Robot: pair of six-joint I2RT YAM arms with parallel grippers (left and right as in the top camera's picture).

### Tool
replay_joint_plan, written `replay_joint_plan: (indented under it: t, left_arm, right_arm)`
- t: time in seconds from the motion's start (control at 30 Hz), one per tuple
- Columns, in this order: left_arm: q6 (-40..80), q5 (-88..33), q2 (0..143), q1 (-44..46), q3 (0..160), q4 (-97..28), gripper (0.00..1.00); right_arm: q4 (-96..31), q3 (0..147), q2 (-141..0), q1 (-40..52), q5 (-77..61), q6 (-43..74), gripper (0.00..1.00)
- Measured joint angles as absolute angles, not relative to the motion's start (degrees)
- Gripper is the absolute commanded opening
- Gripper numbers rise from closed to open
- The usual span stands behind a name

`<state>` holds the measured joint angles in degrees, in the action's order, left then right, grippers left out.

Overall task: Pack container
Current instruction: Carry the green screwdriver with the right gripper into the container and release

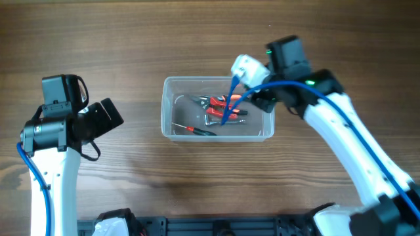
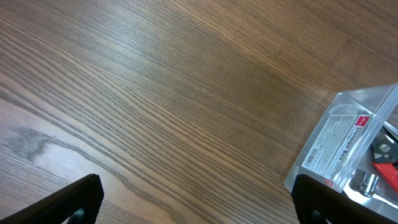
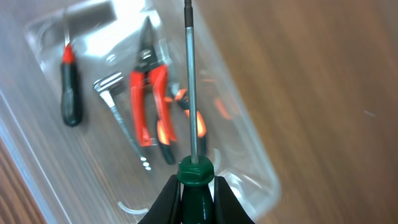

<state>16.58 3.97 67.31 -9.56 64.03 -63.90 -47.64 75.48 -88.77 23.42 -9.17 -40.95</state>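
Observation:
The clear plastic container [image 1: 172, 88] stands at the table's middle. It holds red-handled pliers [image 1: 223, 101], a black-handled screwdriver [image 1: 197, 130] and a metal socket wrench [image 1: 213, 118]. My right gripper [image 3: 197, 186] is shut on a green-handled screwdriver [image 3: 191, 93], held above the container's right end with the shaft pointing over it. The pliers [image 3: 148, 106], the black screwdriver [image 3: 69, 93] and the container wall [image 3: 261, 168] show below it. My left gripper [image 2: 199, 202] is open and empty over bare table, left of the container's labelled end [image 2: 339, 146].
The table is wood-grain. The right arm [image 1: 348, 144] and its blue cable [image 1: 233, 98] reach over the container's right end. The left arm [image 1: 59, 131] stands at the table's left. A dark rail [image 1: 216, 226] runs along the front edge.

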Motion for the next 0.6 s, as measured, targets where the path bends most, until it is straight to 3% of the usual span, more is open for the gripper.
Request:
replay_joint_plan:
  t: [0.6]
  left_arm:
    - [16.6,4.0,67.3,-9.6,64.0,-63.9,1.00]
  right_arm:
    - [-50.3,75.5,-107.5,28.9,-11.2,-48.3,0.06]
